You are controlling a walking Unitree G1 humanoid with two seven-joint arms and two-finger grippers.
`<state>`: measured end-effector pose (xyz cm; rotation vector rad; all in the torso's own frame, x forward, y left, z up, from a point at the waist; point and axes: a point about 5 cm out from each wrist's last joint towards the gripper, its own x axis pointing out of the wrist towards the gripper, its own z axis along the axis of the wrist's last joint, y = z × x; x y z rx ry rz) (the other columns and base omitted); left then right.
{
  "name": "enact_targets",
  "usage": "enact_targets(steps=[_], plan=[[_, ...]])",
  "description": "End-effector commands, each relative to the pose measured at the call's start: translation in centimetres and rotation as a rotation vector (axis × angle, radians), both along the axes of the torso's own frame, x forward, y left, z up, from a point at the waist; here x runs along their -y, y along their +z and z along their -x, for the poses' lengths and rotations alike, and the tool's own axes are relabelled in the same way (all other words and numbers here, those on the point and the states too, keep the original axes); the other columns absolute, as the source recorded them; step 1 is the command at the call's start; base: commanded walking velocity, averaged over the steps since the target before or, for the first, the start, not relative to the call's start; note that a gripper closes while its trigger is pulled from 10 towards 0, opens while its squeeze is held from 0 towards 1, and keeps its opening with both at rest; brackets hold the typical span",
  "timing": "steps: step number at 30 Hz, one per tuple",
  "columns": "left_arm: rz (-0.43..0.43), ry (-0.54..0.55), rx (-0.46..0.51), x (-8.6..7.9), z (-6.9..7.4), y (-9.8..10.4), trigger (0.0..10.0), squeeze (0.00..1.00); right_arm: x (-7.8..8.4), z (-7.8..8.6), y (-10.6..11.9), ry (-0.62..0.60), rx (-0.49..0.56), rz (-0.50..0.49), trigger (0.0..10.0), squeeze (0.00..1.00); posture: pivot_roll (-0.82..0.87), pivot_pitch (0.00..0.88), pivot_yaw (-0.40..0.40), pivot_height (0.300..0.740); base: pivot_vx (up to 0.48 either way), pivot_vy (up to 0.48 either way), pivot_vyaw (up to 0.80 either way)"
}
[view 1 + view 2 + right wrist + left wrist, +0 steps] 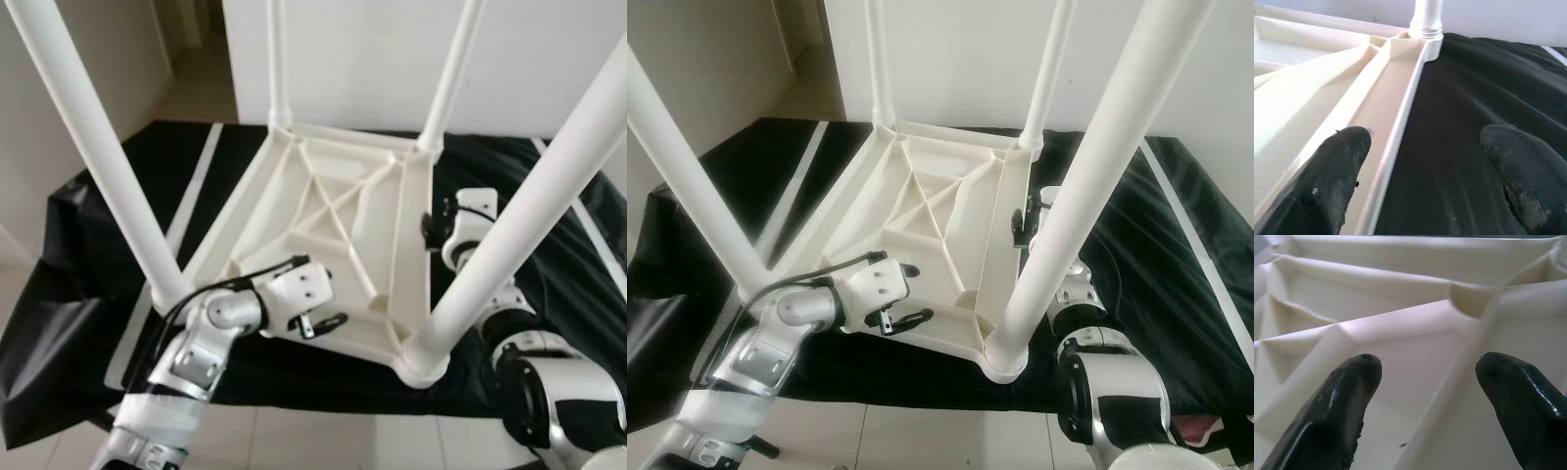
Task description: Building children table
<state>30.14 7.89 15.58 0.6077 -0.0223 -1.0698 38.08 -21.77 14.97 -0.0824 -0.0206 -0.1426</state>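
A white plastic children's table [333, 206] lies upside down on a black cloth [88, 235], its ribbed underside facing up. Legs stand in the sockets: near left [98, 147], near right [529, 215], far left [278, 59], far right [451, 73]. My left gripper [331, 296] is open at the table's near edge, its fingers [1352, 396] spread over a rib of the underside. My right gripper [429, 227] is open at the table's right side. The side rim [1400, 127] runs between its fingers, one over the underside, the other over the cloth.
The cloth covers a low surface and carries white stripes [196, 186]. Pale floor tiles [294, 441] lie in front of it, and a white wall [372, 49] rises behind. The two near legs lean close past my arms.
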Motion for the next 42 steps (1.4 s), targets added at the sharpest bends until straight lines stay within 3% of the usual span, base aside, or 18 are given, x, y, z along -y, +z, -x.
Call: enact_targets(steps=[1,4,6,10,15,20,25,32,33,34,35,42], plan=[[0.122,0.123,0.044,-2.0,-1.3,1.8,10.0,0.00,3.3,1.9,0.0,-0.104,0.095,-0.029,10.0,0.00,0.03,0.022,-0.006,0.740,0.000,0.000,0.00],[0.158,0.127,0.063,-2.8,-1.4,2.6,10.0,0.00,4.7,2.8,0.2,-0.157,0.145,-0.025,10.0,0.00,0.02,0.022,-0.007,0.740,0.000,0.000,0.00],[0.171,0.087,0.065,-4.0,-1.0,2.9,10.0,0.00,5.6,4.3,0.1,-0.178,0.186,-0.017,10.0,0.00,0.02,0.023,-0.006,0.740,0.000,0.000,0.00],[0.125,-0.017,0.004,-4.9,0.2,2.2,10.0,0.00,6.2,6.0,-0.3,-0.176,0.196,-0.001,10.0,0.00,0.00,0.025,0.000,0.740,0.000,0.000,0.00],[0.078,-0.077,-0.011,-4.9,0.8,1.6,10.0,0.00,6.2,7.2,-0.7,-0.169,0.195,0.018,10.0,0.00,-0.01,0.023,0.003,0.740,0.000,0.000,0.00],[0.043,-0.192,-0.087,-3.9,2.1,0.3,10.0,0.00,6.7,9.6,-0.2,-0.180,0.232,0.005,10.0,0.00,-0.03,0.021,0.005,0.740,0.000,0.000,0.00],[0.029,-0.236,-0.102,-3.2,2.7,-0.4,10.0,0.00,7.0,10.2,-0.1,-0.193,0.223,0.015,10.0,0.00,-0.03,0.020,0.004,0.740,0.000,0.000,0.00],[-0.049,-0.209,-0.153,-2.3,2.5,-2.4,10.0,0.00,7.1,10.6,0.2,-0.196,0.222,0.020,10.0,0.00,-0.04,0.016,0.006,0.740,0.000,0.000,0.00],[-0.068,-0.129,-0.124,-1.6,1.3,-3.0,10.0,0.00,7.1,10.9,0.1,-0.183,0.223,0.020,10.0,0.00,-0.05,0.013,0.005,0.740,0.000,0.000,0.00],[-0.068,-0.129,-0.124,-1.6,1.3,-3.0,10.0,0.00,7.1,10.9,0.1,-0.183,0.223,0.020,10.0,0.00,-0.05,0.013,0.005,0.740,0.000,0.000,0.00],[-0.078,-0.056,-0.063,-0.5,0.1,-3.1,10.0,0.00,6.8,11.6,-0.2,-0.151,0.218,0.025,10.0,0.00,-0.05,0.014,0.007,0.740,0.000,0.000,0.00],[-0.084,-0.007,-0.025,0.7,-0.6,-3.5,10.0,0.00,7.1,12.6,-0.1,-0.171,0.224,0.004,10.0,0.00,-0.07,0.016,0.015,0.740,0.000,0.000,0.00]])
